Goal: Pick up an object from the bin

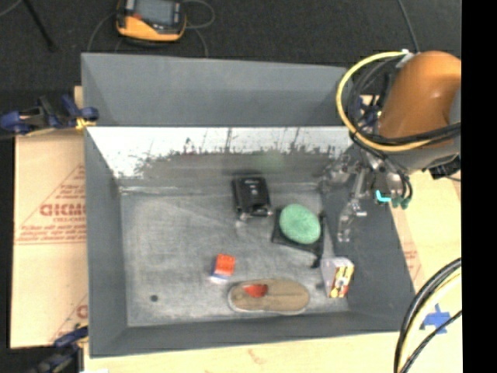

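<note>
Gripper point(345, 225) hangs just right of the green oval lump point(299, 222), grip state impossible to tell; 1 small white-and-yellow box point(338, 277) lies below-right of that lump.

Bin point(109, 231): grey throughout; the back wall carries a pale band streaked with dark scratches.
Small box point(250, 194): black.
Oval lump point(299, 222): green, on a black underlayer.
Small block point(224, 266): orange-red.
Flat oval piece point(283, 298): tan-brown with a red patch.
Small carton point(338, 277): white with red and yellow markings.
Wrist cover point(419, 92): orange.
</note>
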Robot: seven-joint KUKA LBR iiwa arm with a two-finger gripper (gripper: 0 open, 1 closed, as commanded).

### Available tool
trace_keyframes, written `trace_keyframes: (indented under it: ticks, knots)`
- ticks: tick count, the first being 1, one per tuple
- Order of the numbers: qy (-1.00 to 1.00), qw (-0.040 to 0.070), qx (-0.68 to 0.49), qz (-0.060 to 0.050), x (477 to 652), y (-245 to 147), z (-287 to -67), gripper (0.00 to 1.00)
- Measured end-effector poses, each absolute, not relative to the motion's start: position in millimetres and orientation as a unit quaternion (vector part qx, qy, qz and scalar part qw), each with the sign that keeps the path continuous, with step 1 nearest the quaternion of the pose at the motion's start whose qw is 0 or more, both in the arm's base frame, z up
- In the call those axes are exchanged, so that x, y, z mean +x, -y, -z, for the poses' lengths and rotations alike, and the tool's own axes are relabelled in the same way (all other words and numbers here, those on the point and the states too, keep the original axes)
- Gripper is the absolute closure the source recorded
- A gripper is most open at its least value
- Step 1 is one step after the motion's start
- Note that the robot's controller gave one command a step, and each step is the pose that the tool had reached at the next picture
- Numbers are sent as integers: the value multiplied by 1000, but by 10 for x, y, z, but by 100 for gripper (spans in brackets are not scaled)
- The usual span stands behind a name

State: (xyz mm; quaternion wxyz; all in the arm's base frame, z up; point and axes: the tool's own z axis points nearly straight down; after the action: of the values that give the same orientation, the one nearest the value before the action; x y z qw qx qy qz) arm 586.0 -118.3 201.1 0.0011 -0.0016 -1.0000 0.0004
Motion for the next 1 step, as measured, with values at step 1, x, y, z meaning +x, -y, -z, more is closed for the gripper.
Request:
trace_keyframes:
  ticks: [1]
  knots:
    - [1000,-2,-1,-1,5876,1180,-2046,0]
